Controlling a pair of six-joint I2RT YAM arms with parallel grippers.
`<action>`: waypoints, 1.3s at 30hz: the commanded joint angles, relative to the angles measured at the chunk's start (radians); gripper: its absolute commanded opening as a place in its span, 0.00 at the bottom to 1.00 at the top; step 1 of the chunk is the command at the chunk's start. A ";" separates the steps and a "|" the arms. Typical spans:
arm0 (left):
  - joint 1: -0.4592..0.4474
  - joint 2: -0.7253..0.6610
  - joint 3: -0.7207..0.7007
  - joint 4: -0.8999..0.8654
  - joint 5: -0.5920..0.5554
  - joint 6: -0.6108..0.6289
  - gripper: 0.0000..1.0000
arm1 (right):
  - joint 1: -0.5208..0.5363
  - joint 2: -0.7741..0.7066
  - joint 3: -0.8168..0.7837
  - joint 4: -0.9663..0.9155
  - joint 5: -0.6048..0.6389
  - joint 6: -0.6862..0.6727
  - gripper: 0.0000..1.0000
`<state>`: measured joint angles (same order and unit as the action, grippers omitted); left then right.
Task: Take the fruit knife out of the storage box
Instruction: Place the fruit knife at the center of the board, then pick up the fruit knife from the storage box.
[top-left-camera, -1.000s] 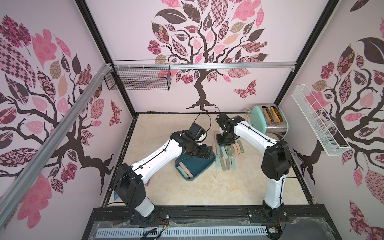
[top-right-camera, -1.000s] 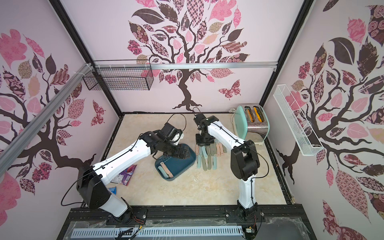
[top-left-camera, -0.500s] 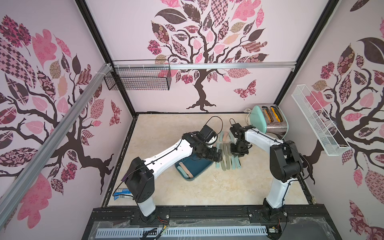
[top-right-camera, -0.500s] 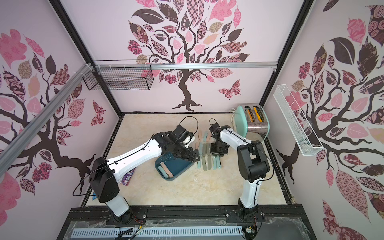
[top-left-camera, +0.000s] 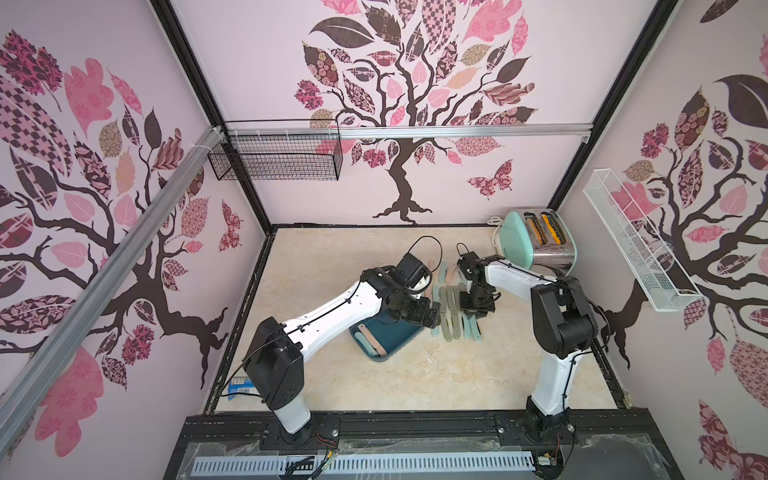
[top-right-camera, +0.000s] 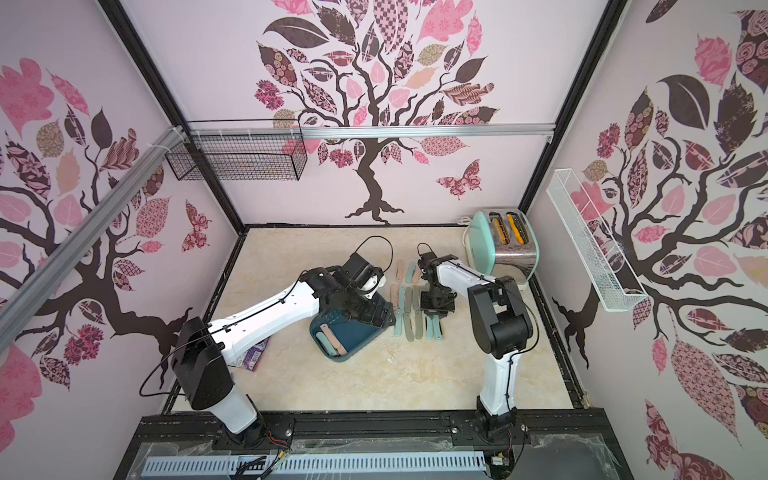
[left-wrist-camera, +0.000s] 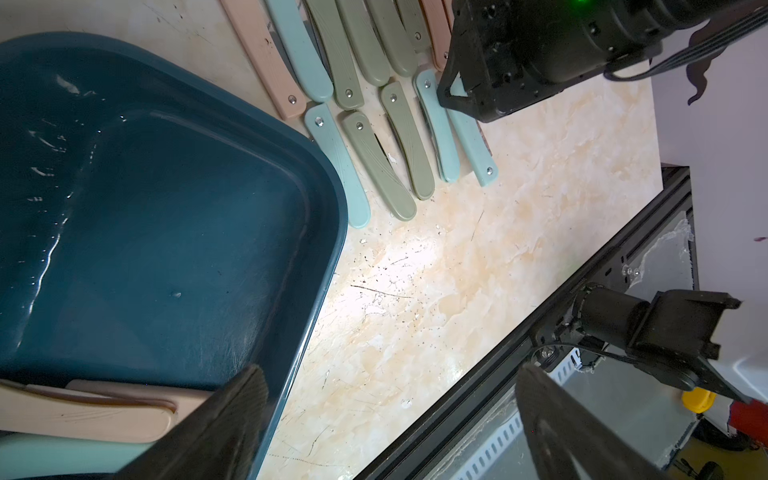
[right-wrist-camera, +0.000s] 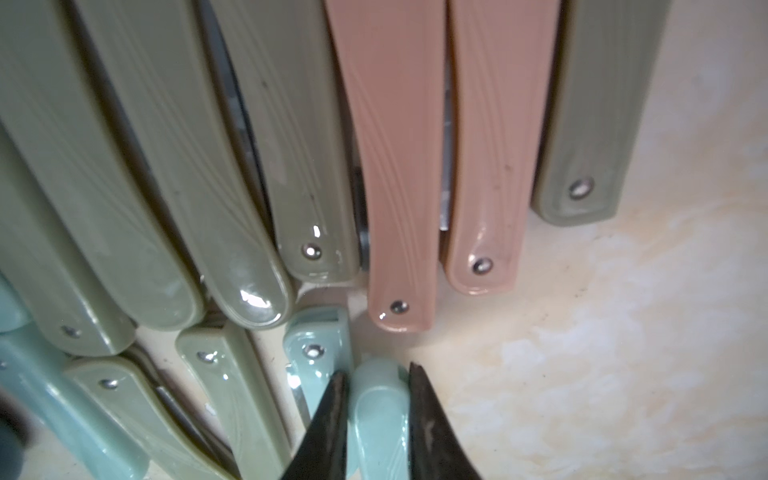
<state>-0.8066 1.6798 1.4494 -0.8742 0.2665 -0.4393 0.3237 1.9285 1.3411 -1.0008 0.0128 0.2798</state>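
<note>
I had the left fingers (left-wrist-camera: 232, 415) spread wide and holding nothing. They hung over the corner of the storage box (top-left-camera: 395, 332) nearest the row of knives (left-wrist-camera: 386, 166) laid out just outside it. In the left wrist view one finger sat above the box's rim and its partner out past the rim, over the bare surface (left-wrist-camera: 415, 291). Inside the box a pink knife (left-wrist-camera: 83, 411) lay against the wall at the end away from that corner, touching a mint knife (left-wrist-camera: 62, 453) beside it. The right fingers (right-wrist-camera: 432, 436) were down in the row outside the box. As far as I could judge, they were clenched on the handle of a teal knife (right-wrist-camera: 378, 415) resting on the surface. My first worry was that raising that arm before the grip let go would drag the teal knife across its neighbours. A straight drop by the left fingers could land on the rim and shove the box into the row. The two knives in the box lay so close together that a wide grab might pinch both, or slide off the slick handles. The two wrists were also close enough to knock together.
</note>
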 joint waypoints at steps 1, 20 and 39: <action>0.001 -0.026 -0.011 -0.005 -0.009 0.017 0.98 | -0.005 0.008 0.006 0.006 0.019 0.002 0.28; 0.082 -0.134 -0.078 -0.028 -0.051 0.010 0.98 | 0.044 -0.070 0.191 -0.075 -0.023 -0.015 0.35; 0.167 -0.653 -0.354 -0.223 -0.289 -0.114 0.98 | 0.518 0.310 0.708 -0.135 -0.117 -0.051 0.34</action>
<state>-0.6453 1.0859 1.1191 -1.0233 0.0444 -0.5133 0.8066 2.2124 1.9896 -1.1019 -0.0902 0.2420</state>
